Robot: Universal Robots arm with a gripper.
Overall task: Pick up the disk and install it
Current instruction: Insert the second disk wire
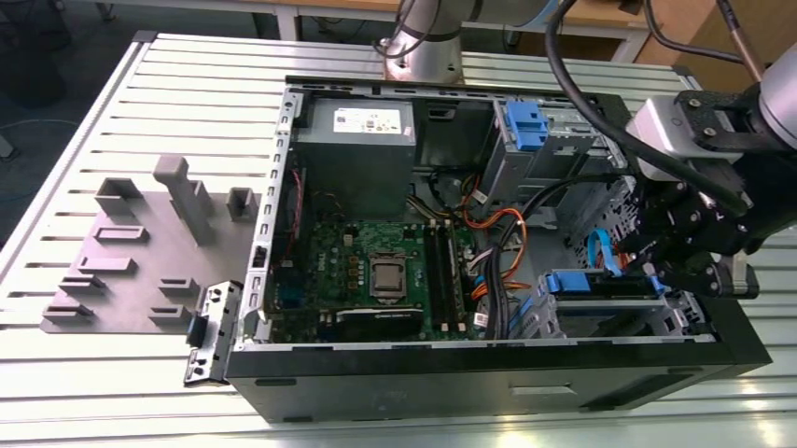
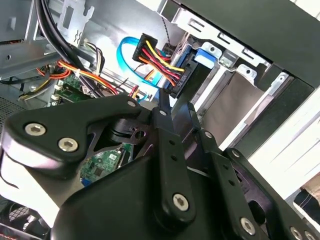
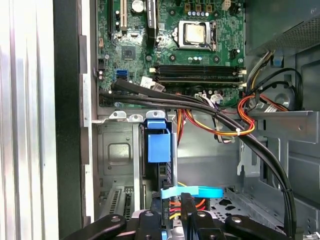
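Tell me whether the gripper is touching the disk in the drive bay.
Cannot tell. In the first wrist view the gripper sits right at the disk edge in its bay, but its own body hides the meeting point; the exterior view does not settle it either.

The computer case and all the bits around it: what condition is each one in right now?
Computer case: lying flat, side open.
Disk: standing on edge in the drive cage.
Claw: inside the case, at the drive cage.
Side bracket: attached to the case's end, swung open.
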